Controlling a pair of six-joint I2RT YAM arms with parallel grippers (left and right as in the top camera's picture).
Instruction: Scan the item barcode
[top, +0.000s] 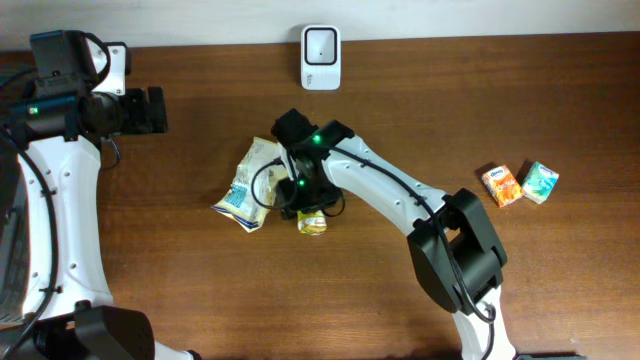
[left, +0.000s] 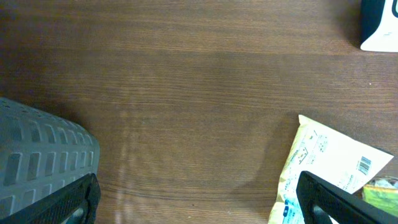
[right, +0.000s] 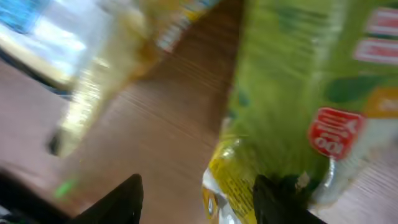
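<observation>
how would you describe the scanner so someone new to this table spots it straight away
Take the brown wooden table and follow its far edge, the top of the overhead view, to about the middle. The scanner stands there alone, beyond the pale snack bag. It is the only white rounded box with a dark square window; the rest is coloured packaging.

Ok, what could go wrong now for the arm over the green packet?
The green packet sits off to one side between the right gripper's spread fingers, so a pinch might catch only its edge and slip. The pale packet lies close beside it and might get nudged or grabbed too.
</observation>
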